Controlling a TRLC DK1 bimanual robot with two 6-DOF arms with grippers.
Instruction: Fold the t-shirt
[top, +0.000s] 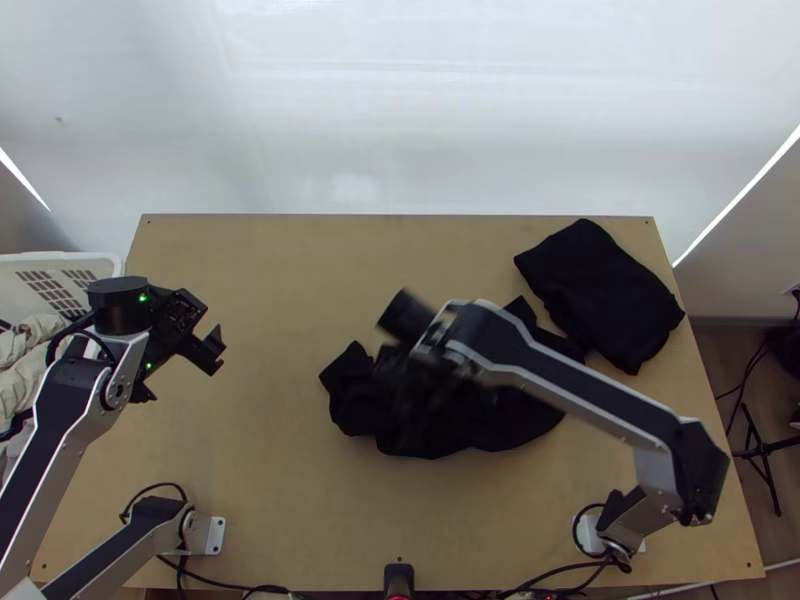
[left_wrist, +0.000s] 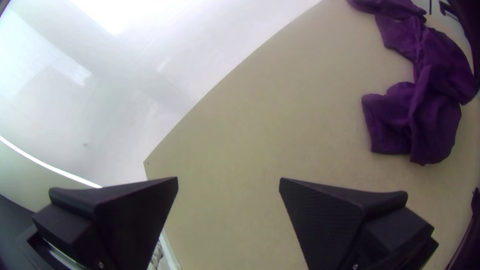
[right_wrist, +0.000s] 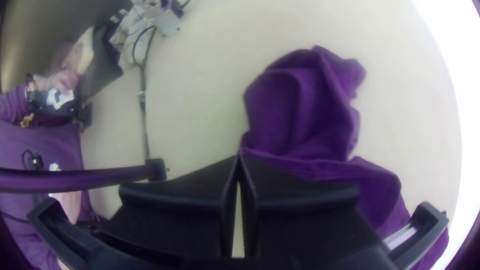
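The dark t-shirt (top: 500, 420) lies bunched in the middle of the table, its outline uneven. In the left wrist view its crumpled cloth (left_wrist: 425, 100) is off to one side. My left gripper (top: 177, 370) stands open at the table's left side, away from the shirt; its own view has bare table between the fingers of the left gripper (left_wrist: 229, 178). Over the shirt's left part is my right gripper (top: 415, 385), blurred. In the right wrist view, the tips of the right gripper (right_wrist: 239, 157) meet at the edge of the cloth (right_wrist: 300, 110); whether any fabric is pinched is hidden.
A second dark cloth (top: 600, 295), flat and compact, lies at the table's far right, close to the shirt. A white basket (top: 60, 262) with light cloth stands beyond the left edge. Cables (top: 235, 586) run along the near edge. Bare wood (top: 270, 300) spreads between left gripper and shirt.
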